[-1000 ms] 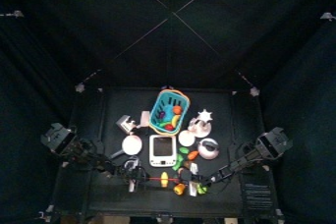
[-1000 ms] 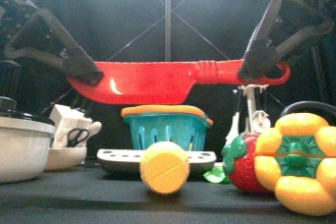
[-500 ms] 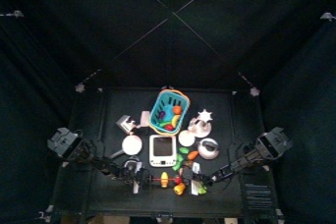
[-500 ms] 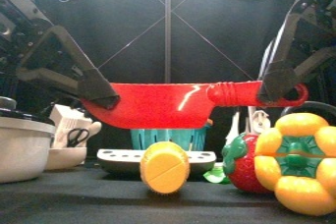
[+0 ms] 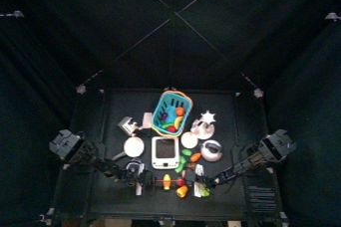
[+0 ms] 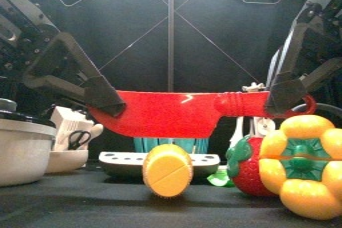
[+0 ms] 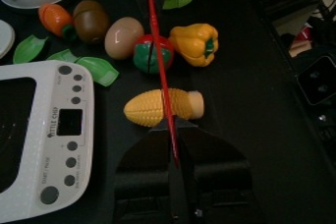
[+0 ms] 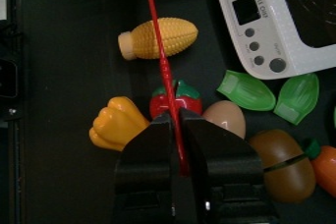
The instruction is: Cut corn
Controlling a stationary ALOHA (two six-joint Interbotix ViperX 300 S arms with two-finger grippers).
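Note:
The corn lies on the table near the front edge, its round yellow end facing the front view. In the left wrist view the corn lies crosswise under a red toy knife. The knife hangs level just above it. My left gripper is shut on the blade's far end, and my right gripper is shut on the handle. Both wrist views show the knife edge-on, as a thin red line across the corn.
A yellow toy pepper and a red-and-green toy piece stand right of the corn. A white toy cooktop lies behind it, with a white bowl to the left. The teal basket stands behind.
Both grippers have lowered the red knife, from well above the basket's rim down to just over the corn. The corn has not moved.

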